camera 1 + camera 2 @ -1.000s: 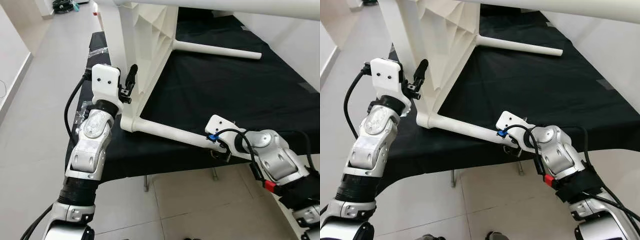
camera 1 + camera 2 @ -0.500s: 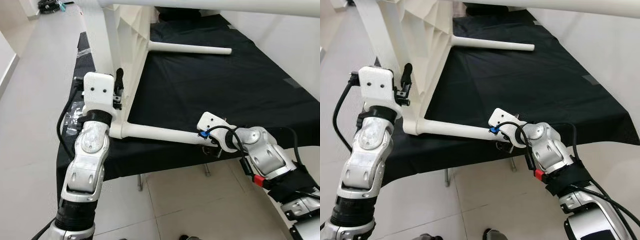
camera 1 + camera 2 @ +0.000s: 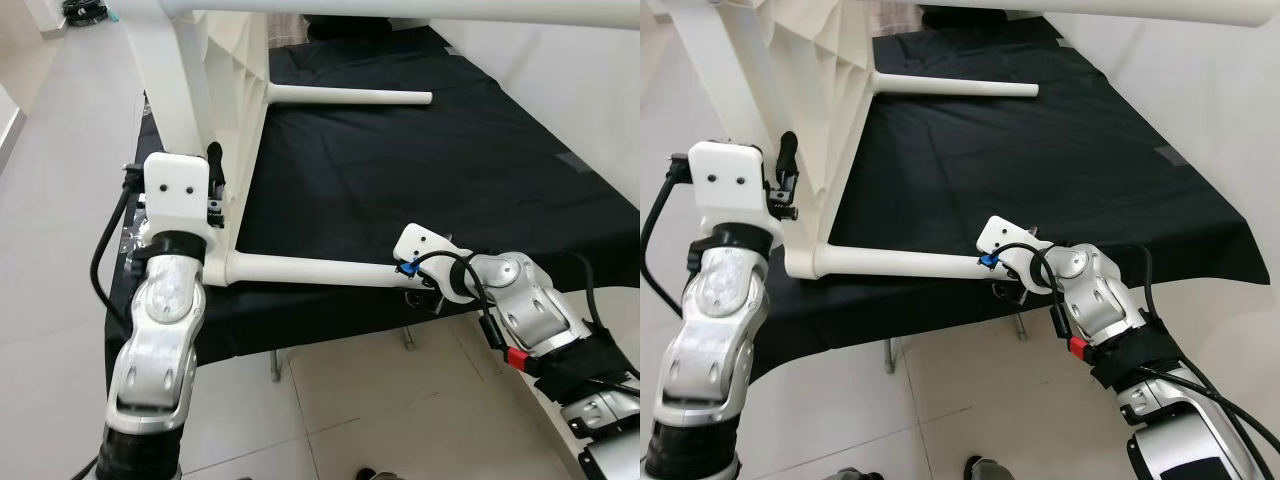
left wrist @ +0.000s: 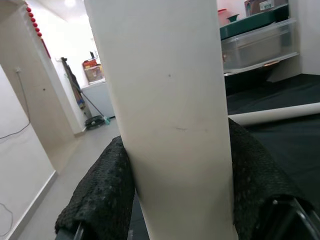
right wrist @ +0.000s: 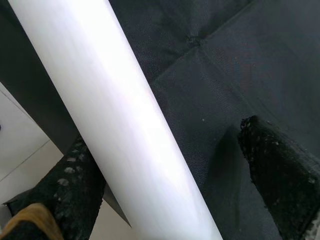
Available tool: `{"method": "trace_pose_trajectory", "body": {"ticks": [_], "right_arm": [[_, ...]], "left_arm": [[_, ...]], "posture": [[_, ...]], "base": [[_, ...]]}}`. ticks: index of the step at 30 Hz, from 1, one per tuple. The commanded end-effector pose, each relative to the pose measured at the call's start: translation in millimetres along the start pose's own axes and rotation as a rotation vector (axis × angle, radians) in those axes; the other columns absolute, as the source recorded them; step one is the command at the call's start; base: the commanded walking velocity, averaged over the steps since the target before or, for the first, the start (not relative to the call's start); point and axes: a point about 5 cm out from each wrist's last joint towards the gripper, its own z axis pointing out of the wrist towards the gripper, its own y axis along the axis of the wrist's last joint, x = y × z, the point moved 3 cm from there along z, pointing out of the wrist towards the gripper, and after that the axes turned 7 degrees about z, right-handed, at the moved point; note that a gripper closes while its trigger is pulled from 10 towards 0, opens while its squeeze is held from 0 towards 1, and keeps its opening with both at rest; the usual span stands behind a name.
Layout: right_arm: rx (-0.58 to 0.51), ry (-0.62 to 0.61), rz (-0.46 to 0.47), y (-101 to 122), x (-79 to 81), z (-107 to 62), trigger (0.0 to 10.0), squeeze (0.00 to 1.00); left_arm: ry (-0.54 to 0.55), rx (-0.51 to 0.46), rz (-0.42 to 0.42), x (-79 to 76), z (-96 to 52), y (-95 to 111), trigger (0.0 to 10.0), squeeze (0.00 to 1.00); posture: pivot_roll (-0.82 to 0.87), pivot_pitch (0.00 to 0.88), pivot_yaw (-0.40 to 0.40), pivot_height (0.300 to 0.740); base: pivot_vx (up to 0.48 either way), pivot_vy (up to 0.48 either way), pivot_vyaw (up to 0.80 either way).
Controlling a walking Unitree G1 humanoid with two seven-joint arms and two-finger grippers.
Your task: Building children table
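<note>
- The white children's table [image 3: 235, 60] stands tipped on its side on a worktop [image 3: 420, 170] draped in black cloth, ribbed underside facing across it.
- One leg [image 3: 310, 268] lies along the worktop's near edge, running from the corner socket towards the robot's right.
- A far leg [image 3: 350, 97] lies flat further back on the cloth.
- The left gripper [image 3: 212, 180] is up at the table's near corner post [image 4: 170, 120], fingers [image 4: 100, 195] pressed on both sides of it: clenched on that post.
- The right gripper [image 3: 425, 292] sits at the free end of the near leg. In the right wrist view, one finger [image 5: 65, 190] touches the leg [image 5: 115, 120], the other [image 5: 280, 170] stands apart from it over the cloth, so the jaws straddle the leg, spread wider than it.
- Pale tiled floor [image 3: 60, 250] surrounds the worktop.
</note>
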Motion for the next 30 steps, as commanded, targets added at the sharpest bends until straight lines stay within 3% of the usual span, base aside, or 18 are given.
{"method": "trace_pose_trajectory", "body": {"ticks": [1, 10, 11, 20, 23, 30], "right_arm": [[-0.059, -0.145, -0.035, 19, -30.2, -13.0, 10.0, 0.00], [-0.085, -0.124, -0.036, 25, -30.7, -10.7, 10.0, 0.00], [-0.149, -0.063, -0.016, 36, -23.2, -8.6, 10.0, 0.00], [-0.197, -0.009, -0.008, 45, -15.7, -7.7, 10.0, 0.00], [-0.206, 0.001, -0.009, 46, -14.2, -6.6, 10.0, 0.00], [-0.211, 0.004, -0.008, 46, -13.5, -4.7, 10.0, 0.00]], "left_arm": [[0.062, 0.042, 0.209, 23.2, -4.5, -12, 0.0, 0.00], [0.083, 0.082, 0.275, 43.3, -17.9, -17, 0.0, 0.00], [0.099, 0.102, 0.290, 51.3, -22.5, -18, 0.0, 0.00], [0.102, 0.126, 0.279, 52.5, -27.5, -18, 0.0, 0.00], [0.103, 0.166, 0.278, 54.4, -37.8, -21, 0.0, 0.00], [0.122, 0.195, 0.282, 61.8, -43.7, -23, 0.0, 0.00]], "posture": [[0.05, 0.164, 0.022, 0.740], [0.08, 0.171, 0.018, 0.740], [0.08, 0.172, 0.016, 0.740], [0.09, 0.175, 0.013, 0.740], [0.09, 0.177, 0.013, 0.740], [0.10, 0.181, 0.015, 0.740]], "base": [[0.000, 0.000, 0.00], [0.000, 0.000, 0.00], [0.000, 0.000, 0.00], [0.000, 0.000, 0.00], [0.000, 0.000, 0.00], [0.000, 0.000, 0.00]]}}
